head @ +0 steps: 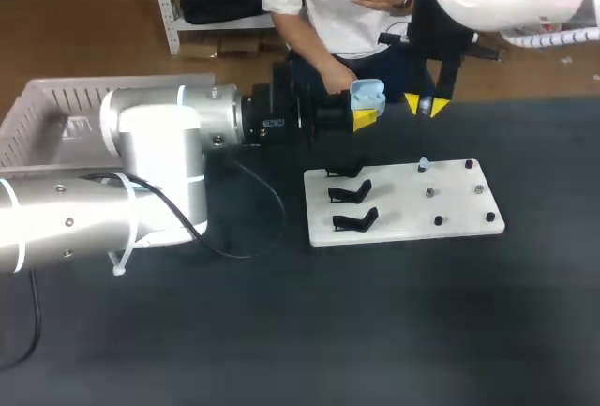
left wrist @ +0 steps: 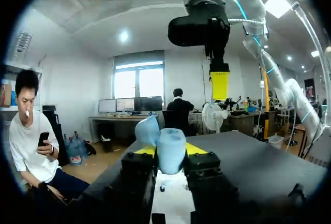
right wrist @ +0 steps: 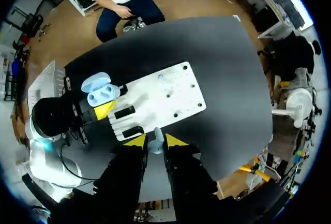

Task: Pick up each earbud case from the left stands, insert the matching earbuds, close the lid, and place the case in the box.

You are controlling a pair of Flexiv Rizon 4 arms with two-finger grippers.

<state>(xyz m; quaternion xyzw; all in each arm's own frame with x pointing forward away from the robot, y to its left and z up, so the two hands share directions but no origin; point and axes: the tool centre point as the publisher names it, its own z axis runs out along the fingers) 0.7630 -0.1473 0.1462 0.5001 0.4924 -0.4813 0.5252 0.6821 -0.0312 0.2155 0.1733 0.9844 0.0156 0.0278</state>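
On the board [head: 403,223], all three stands [head: 354,221] were found empty, and one pale piece [head: 424,164], probably an earbud not yet taken, was seen on a peg. Above the board's far edge, the case [head: 367,95] was held with its lid open, pinched in the left gripper [head: 364,117]. Just beside it, the right gripper [head: 427,103] was closed on a small earbud [right wrist: 156,142]. Insertion, lid closing and placing in the box [head: 56,106] were judged not yet done. The box's contents could not be made out.
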